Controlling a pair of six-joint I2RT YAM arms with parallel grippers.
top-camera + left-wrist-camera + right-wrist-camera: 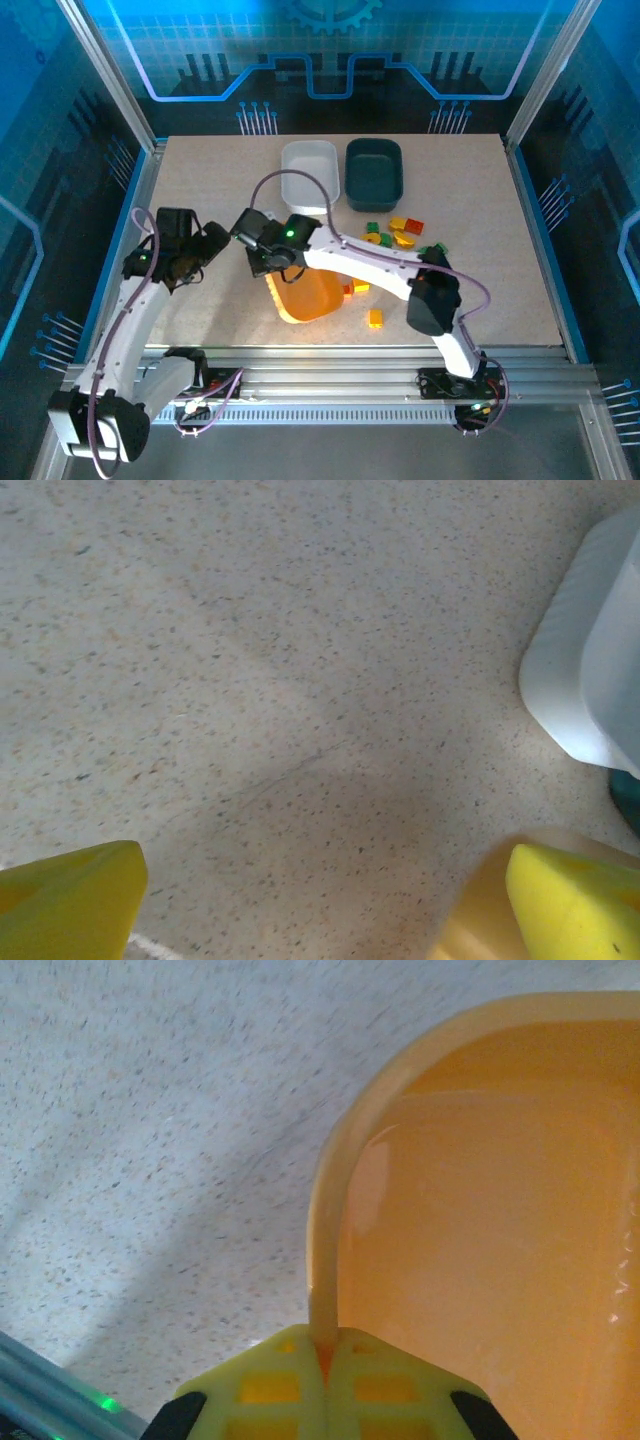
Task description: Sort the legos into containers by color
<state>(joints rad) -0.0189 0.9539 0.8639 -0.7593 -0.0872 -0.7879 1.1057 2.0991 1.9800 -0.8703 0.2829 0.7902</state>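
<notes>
The orange-yellow tray (308, 298) lies near the table's front middle. My right gripper (268, 262) reaches across to the left and is shut on that tray's left rim; in the right wrist view the thin rim (322, 1260) runs straight into the closed right gripper (325, 1348). The tray's inside looks bare there. My left gripper (220, 240) hangs just left of it, open over bare table (300, 730), with a yellow fingertip (70, 900) at each lower corner. Loose legos (395, 235) in yellow, red and green lie right of the tray, and one yellow lego (375, 318) sits nearer the front.
The white tray (310, 175) and the dark teal tray (374, 172) stand side by side at the back middle. The white tray's corner (585, 680) shows at the right of the left wrist view. The right arm's long link (370, 262) spans the table above the orange-yellow tray.
</notes>
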